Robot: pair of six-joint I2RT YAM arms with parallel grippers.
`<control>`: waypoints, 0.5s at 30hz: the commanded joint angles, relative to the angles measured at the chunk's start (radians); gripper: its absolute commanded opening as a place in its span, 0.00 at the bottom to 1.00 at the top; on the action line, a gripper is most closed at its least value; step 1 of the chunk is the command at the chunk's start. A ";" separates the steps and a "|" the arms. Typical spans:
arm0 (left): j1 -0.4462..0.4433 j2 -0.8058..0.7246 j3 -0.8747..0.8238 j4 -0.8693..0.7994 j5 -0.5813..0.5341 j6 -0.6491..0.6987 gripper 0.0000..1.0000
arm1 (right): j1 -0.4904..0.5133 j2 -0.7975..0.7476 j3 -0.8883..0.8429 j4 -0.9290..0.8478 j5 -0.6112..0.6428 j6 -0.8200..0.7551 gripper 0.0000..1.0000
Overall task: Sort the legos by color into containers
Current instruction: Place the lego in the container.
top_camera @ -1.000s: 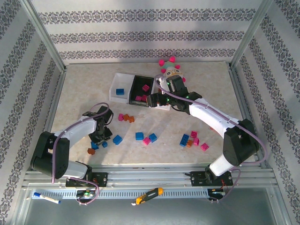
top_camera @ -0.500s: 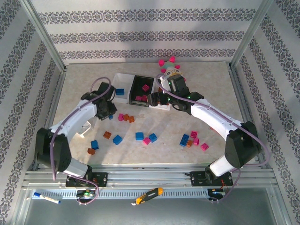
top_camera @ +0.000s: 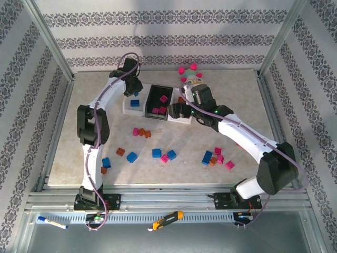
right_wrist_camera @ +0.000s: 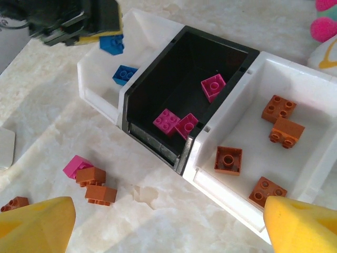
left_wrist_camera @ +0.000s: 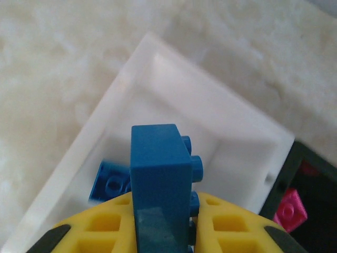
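Left gripper [left_wrist_camera: 161, 213] clamps the studded top and underside of a blue brick [left_wrist_camera: 158, 158], probably light, rigid and slick, over white bin [left_wrist_camera: 174, 68] beneath it; right gripper [right_wrist_camera: 168, 224] jaws apart.

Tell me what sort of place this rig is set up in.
Probably a purpose-built robot test booth, not a home: an aluminium frame holds wallpapered panels around a marble-look table, with a slotted rail along its near edge.

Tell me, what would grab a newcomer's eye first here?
The left pincer holds a blue brick above a white bin with a second blue brick inside. Beside it, a black bin holds pink bricks and a second white bin brown ones. More bricks lie scattered on the table.
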 commanded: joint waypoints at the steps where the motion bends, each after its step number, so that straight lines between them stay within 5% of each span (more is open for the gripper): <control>1: 0.008 0.070 0.149 -0.119 0.016 0.069 0.38 | 0.000 -0.031 -0.017 -0.013 0.048 0.018 0.92; 5: -0.001 0.057 0.186 -0.140 -0.010 0.101 0.74 | -0.007 -0.055 -0.029 -0.047 0.087 0.030 0.92; 8: -0.017 -0.030 0.085 -0.088 -0.019 0.148 0.90 | -0.011 -0.085 -0.066 -0.062 0.108 0.041 0.92; 11: -0.042 -0.168 -0.113 0.035 -0.021 0.199 1.00 | -0.020 -0.116 -0.116 -0.077 0.139 0.066 0.91; 15: -0.099 -0.401 -0.433 0.275 0.002 0.284 0.99 | -0.025 -0.156 -0.165 -0.151 0.208 0.128 0.90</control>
